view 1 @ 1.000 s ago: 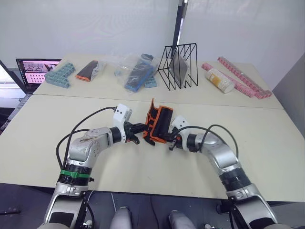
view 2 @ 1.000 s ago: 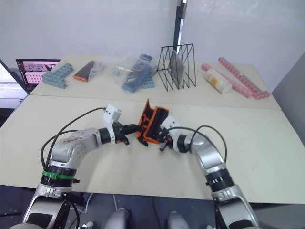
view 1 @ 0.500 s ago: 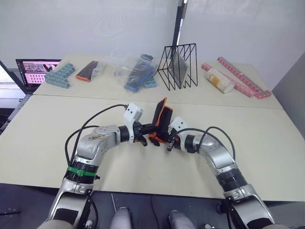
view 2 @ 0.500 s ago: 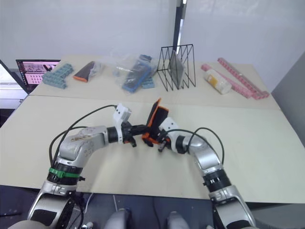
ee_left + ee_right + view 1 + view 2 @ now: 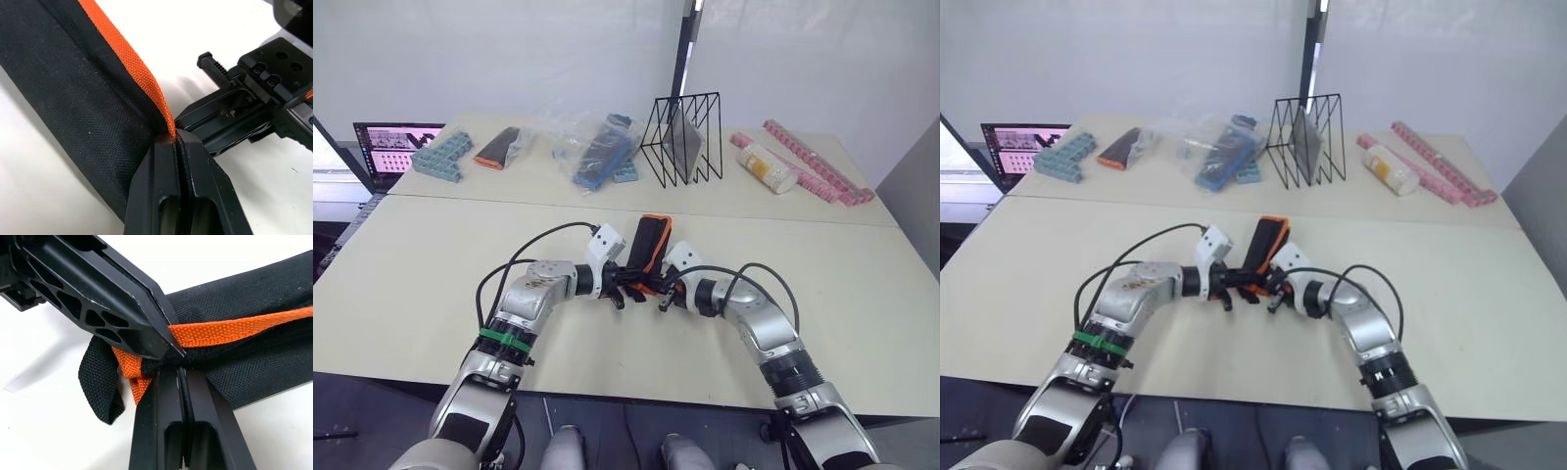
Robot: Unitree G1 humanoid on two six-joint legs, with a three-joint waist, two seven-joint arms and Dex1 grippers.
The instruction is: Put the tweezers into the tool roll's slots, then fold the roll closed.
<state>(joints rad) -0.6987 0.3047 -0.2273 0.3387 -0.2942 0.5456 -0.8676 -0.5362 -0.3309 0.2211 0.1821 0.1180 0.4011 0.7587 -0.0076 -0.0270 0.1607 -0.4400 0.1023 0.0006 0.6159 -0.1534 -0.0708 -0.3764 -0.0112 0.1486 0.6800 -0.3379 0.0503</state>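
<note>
Black canvas tool roll (image 5: 648, 254) with orange edging lies folded at tabletop (image 5: 421, 264) centre, between our hands. Left hand (image 5: 625, 291) clenched on orange edge; right hand (image 5: 182, 363) clenched on same near end, fingertips nearly meeting. Tweezers hidden; we judge them inside. We should press fold flat, keep both pinches on edging, mind loose black strap (image 5: 100, 382). Cream tabletop; at back wire rack (image 5: 682, 137), blue blocks (image 5: 440, 155), bagged items, laptop (image 5: 391, 147) at left edge, white wall.
</note>
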